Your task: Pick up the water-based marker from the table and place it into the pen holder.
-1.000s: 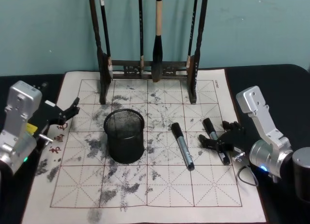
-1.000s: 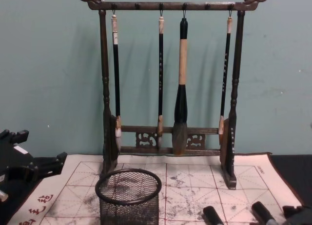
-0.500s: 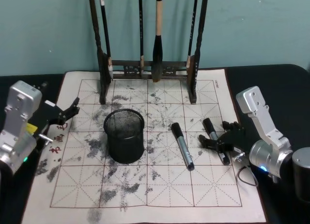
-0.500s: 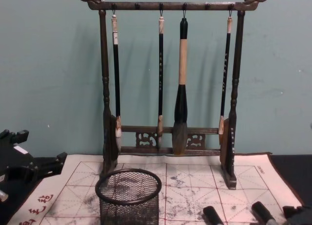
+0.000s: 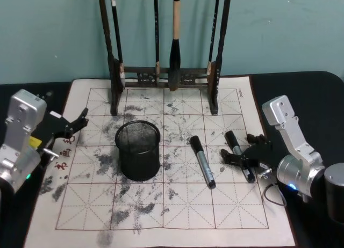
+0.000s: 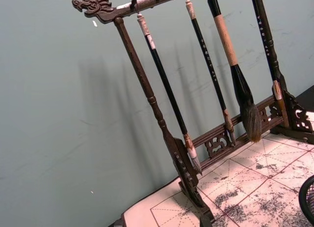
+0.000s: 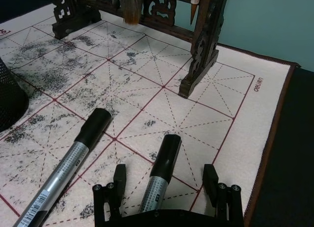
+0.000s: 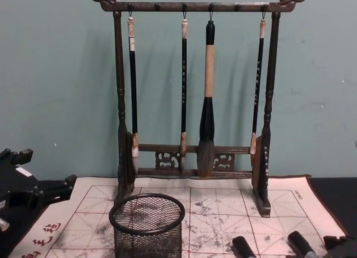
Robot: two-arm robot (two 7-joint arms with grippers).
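The water-based marker [image 5: 232, 138] lies flat on the bench [image 5: 183, 205], near its right edge and about midway between the far and near edges; its long axis runs far to near, black cap toward the far edge and leaning a little left; the right gripper [image 7: 164, 170] sits low over its near end, fingers [image 7: 119, 174] apart, one on each side of the barrel, neither pressing on it; the axis lies between them, so a squeeze would likely take it across its width; a second marker [image 5: 202, 162] lies just beside it toward the bench's middle, roughly parallel, outside the fingers; the pen holder [image 5: 138, 151] stands upright farther left, well apart, so the carry would run leftward past that second marker; the left gripper [image 5: 75, 125] is parked by the left edge, fingers seemingly apart, much farther from the marker than the right.
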